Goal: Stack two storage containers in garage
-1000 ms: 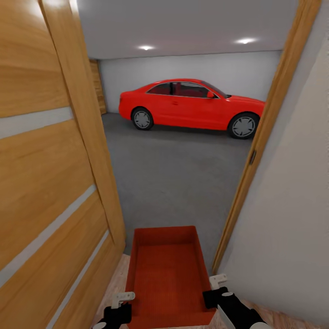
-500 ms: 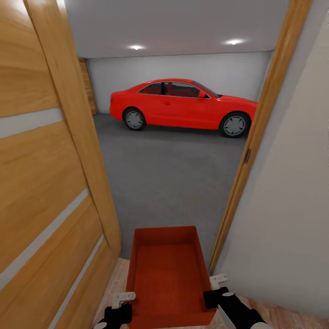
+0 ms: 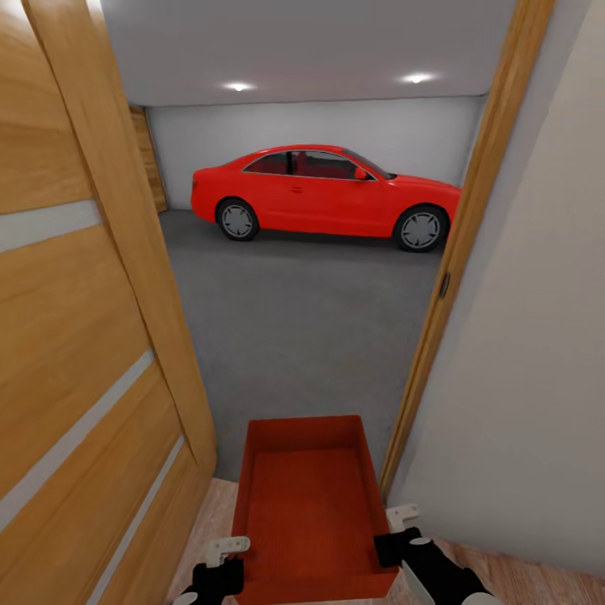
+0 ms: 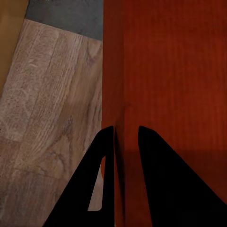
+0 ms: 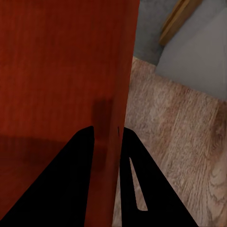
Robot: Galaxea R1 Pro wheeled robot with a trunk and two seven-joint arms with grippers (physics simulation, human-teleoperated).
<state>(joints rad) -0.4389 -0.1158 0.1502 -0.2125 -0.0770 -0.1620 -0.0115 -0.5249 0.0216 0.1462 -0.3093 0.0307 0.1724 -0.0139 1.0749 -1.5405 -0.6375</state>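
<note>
Between my left gripper (image 3: 220, 556) and right gripper (image 3: 398, 523), each pinching a side wall, the container (image 3: 307, 504) seems light, stiff, thin-walled, best held at both rims.

No readable text.
No words, labels, brands, numbers or signs can be read on anything in these views.

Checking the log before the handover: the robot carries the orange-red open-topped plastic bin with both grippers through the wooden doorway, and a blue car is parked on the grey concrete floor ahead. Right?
One detail is off: the car is red, not blue, as the head view shows. The rest stands: left gripper and right gripper each clamp a wall of the orange-red open-topped plastic bin at the wooden doorway, grey concrete floor ahead.
</note>
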